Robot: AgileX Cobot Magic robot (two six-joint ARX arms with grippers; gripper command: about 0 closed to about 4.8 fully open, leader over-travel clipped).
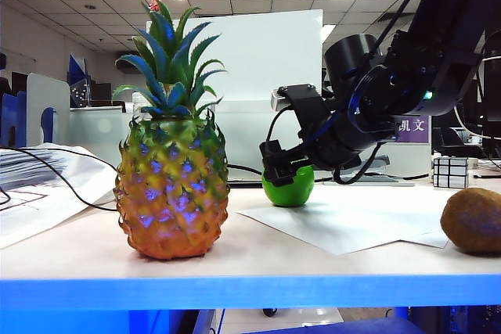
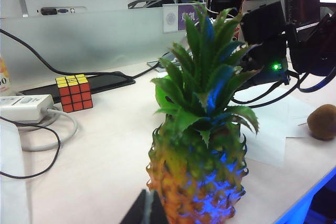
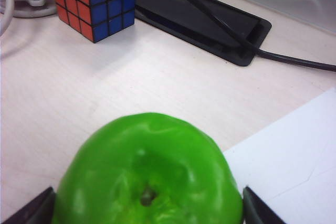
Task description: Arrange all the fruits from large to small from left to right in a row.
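Green apple (image 3: 149, 174) sits on the tabletop (image 1: 258, 260) between the right gripper's (image 3: 148, 208) wide-open jaws, seemingly ungrasped; left gripper is shut.

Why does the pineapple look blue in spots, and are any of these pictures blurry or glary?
In the exterior view the pineapple carries bluish-purple sheen on its scales, and ceiling lights blow out white. In the left wrist view the same blue glow shows low on the fruit; the kiwi is soft. In the right wrist view the apple fills the lower middle of the frame, glossy, between the open right gripper; the Rubik's cube is sharp.
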